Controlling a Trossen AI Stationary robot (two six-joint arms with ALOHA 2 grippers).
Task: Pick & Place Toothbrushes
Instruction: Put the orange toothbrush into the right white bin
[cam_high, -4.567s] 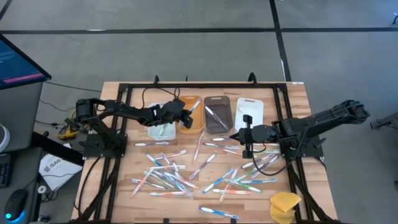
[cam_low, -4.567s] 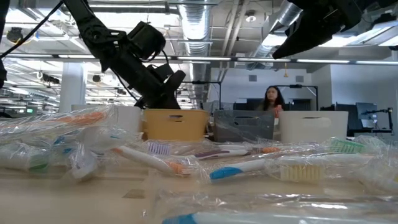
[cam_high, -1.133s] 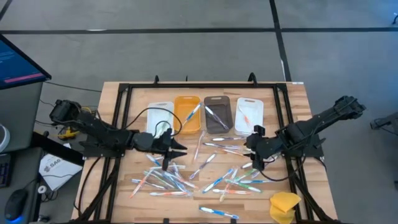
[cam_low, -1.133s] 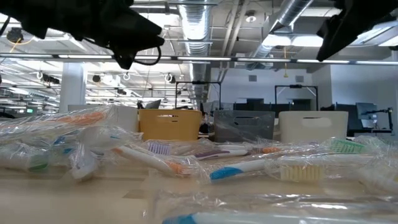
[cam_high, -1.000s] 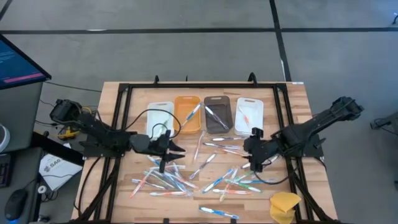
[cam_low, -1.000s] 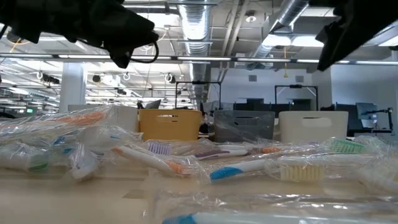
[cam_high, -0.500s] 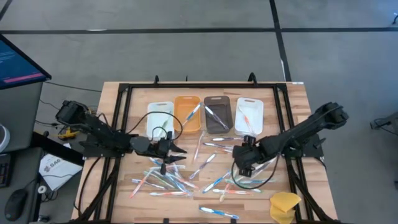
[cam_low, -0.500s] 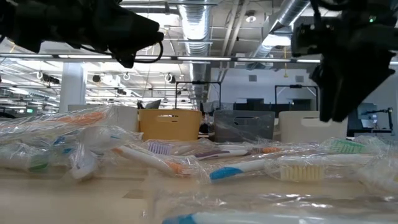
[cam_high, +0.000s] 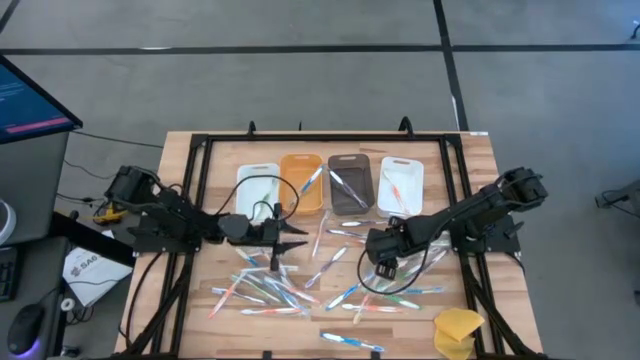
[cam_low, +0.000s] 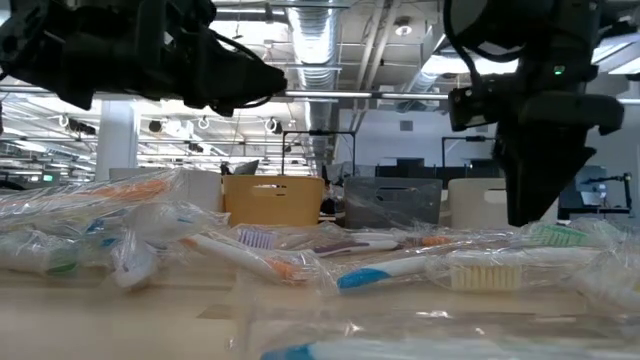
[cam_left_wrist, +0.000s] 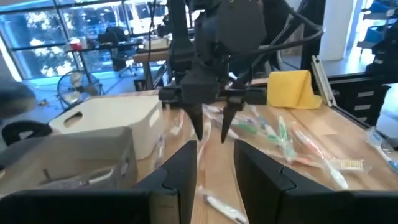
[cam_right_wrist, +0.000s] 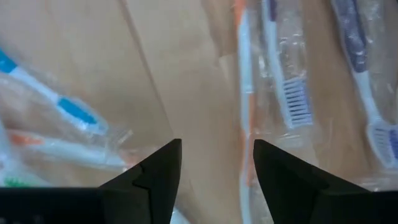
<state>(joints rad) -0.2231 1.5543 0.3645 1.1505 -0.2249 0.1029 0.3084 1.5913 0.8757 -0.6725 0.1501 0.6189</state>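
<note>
dozens of wrapped toothbrushes (cam_high: 300, 280) lie scattered across the middle of the wooden table (cam_high: 190, 300), a few already in the bins (cam_high: 330, 182). they look light, stiff and slippery in crinkly film, so a pinch across mid-handle seems safest. the right gripper (cam_right_wrist: 214, 171) hangs empty with fingers apart over bare wood beside an orange-handled brush (cam_right_wrist: 244, 93). the left gripper (cam_left_wrist: 214, 168) also shows a gap and holds nothing. since half a second ago, the right arm has swung further toward the pile's centre.
</note>
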